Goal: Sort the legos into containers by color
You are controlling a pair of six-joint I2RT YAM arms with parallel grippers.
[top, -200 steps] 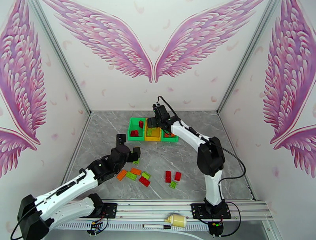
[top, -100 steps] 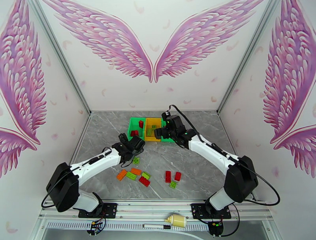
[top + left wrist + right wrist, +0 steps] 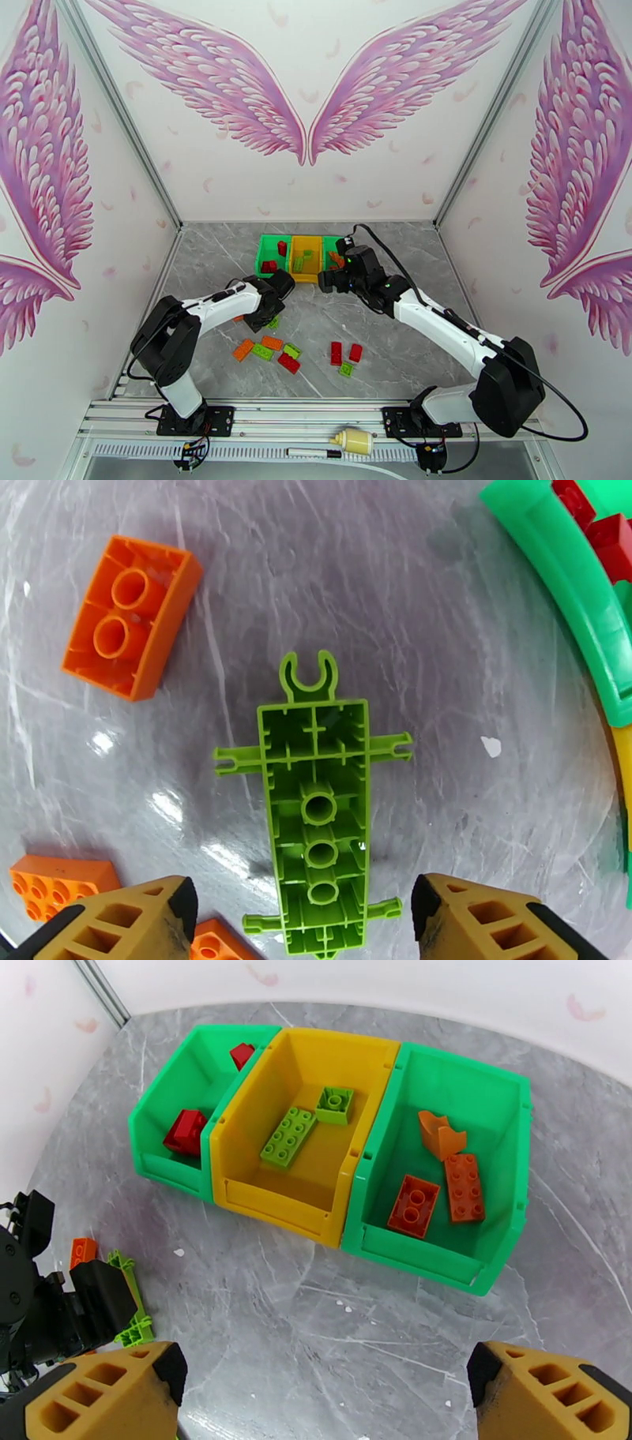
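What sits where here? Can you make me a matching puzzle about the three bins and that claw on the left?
Places: 1 left green bin; 2 yellow bin; 3 right green bin; 4 table under the left gripper.
Contents: A orange bricks; B upside-down lime piece; C red bricks; D lime bricks, the long one studs up, the small one upside down.
Pairs: 1-C, 2-D, 3-A, 4-B.

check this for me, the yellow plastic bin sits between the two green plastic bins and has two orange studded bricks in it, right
Wrong colour. The yellow plastic bin does sit between the two green plastic bins, but the long studded brick and the small square upside-down brick in it are lime green, not orange; the right wrist view shows it.
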